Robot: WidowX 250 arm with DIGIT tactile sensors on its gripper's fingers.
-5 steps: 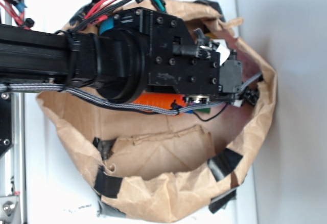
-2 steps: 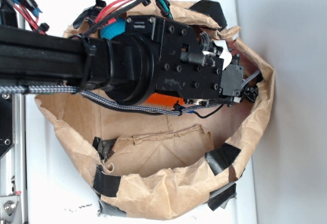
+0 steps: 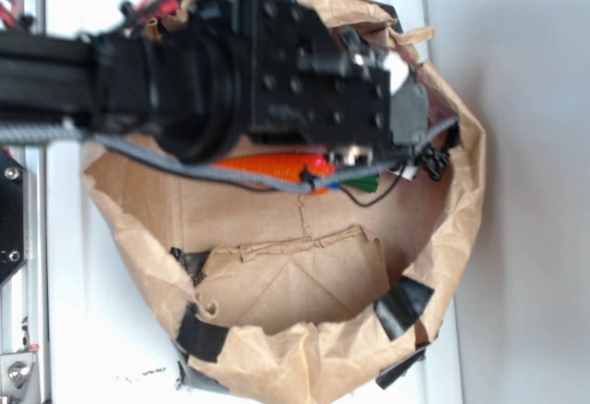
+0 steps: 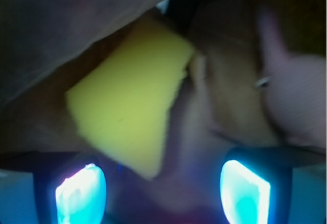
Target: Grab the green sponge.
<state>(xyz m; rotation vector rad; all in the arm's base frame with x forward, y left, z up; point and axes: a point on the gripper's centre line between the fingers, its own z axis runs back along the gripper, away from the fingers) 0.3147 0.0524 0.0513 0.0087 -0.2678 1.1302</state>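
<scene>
In the wrist view the hand (image 4: 162,191) stood spread, its two glowing teal fingers (image 4: 80,193) low in the picture with an empty gap between them. Just beyond the left finger lay the sponge (image 4: 127,111) — a yellow wedge, tilted, its lower point reaching down toward the gap, though whether it touched the finger could not be told through the blur. It rested on brown paper, tucked under a dark fold of the bag's wall.

From outside, the black arm (image 3: 230,72) reached from the left edge across the top half of the paper bag (image 3: 304,367) — rolled down and patched with black tape — which stood on the white table (image 3: 83,330). The sponge was hidden beneath the arm there. An orange carrot (image 3: 267,169) with a green tip showed under the arm's lower edge, near the bag's middle.
</scene>
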